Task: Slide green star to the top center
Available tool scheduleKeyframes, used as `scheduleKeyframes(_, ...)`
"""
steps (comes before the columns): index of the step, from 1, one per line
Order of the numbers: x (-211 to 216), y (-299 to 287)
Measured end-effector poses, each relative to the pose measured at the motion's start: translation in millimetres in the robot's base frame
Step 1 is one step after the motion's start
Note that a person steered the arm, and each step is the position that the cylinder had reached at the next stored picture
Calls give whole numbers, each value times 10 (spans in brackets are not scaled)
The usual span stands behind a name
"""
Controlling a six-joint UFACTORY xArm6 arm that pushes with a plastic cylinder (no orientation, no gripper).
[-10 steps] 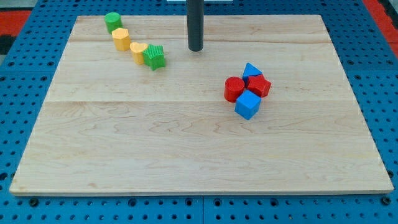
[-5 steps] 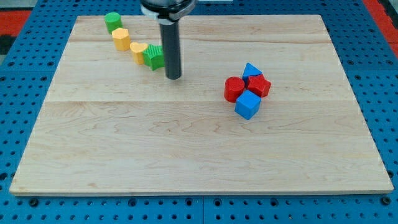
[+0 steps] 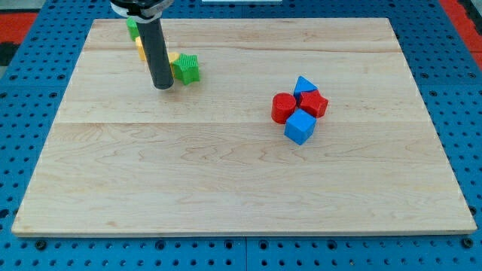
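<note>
The green star (image 3: 185, 68) lies on the wooden board (image 3: 241, 173) in the upper left part of the view. My tip (image 3: 163, 86) is down on the board just to the lower left of the star, close to it. The dark rod rises from the tip and hides most of a yellow block (image 3: 174, 59) that touches the star's left side.
A second yellow block (image 3: 140, 50) and a green block (image 3: 132, 28) peek out behind the rod at the upper left. Right of centre sits a cluster: a blue triangle (image 3: 304, 84), a red block (image 3: 314, 104), a red cylinder (image 3: 283, 108) and a blue cube (image 3: 300, 126).
My tip has moved from the board's top centre down and leftward, passing below the green star to its lower left. The blocks have not visibly moved.
</note>
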State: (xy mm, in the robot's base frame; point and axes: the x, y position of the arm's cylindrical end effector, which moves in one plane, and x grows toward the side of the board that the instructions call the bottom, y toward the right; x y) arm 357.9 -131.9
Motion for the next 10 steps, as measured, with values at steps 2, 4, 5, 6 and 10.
scheduleKeyframes(2, -9, 371)
scheduleKeyframes(4, -43, -5)
scheduleKeyframes(5, -53, 91)
scheduleKeyframes(6, -146, 304)
scheduleKeyframes(10, -675, 618)
